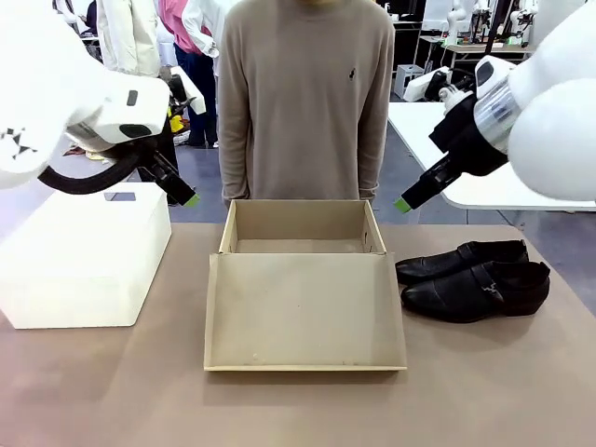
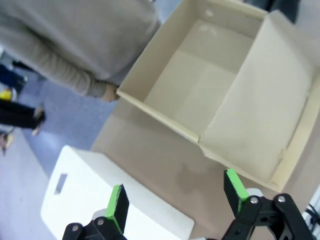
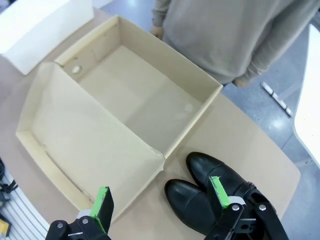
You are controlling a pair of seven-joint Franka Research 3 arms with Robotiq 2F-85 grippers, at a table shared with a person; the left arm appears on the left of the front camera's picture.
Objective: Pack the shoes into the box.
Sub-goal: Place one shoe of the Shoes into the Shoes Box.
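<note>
- Left gripper (image 2: 176, 194): jaws spread wide, holding nothing. It hangs above the table (image 1: 112, 400), between the white bin (image 1: 84, 251) and the cardboard shoebox (image 1: 303, 279).
- Right gripper (image 3: 160, 194): jaws spread wide, empty. It hangs in the air over the toe end of the shoes (image 1: 470, 279).
- Shoebox: mid-table, with its lid flap folded down flat toward the robot's side and bare cardboard inside.
- Shoes: glossy black pair, side by side and touching, on the table just beside the box's right side, toes toward it.
- Person (image 1: 307, 93): stands at the far edge behind the box, arms down.
</note>
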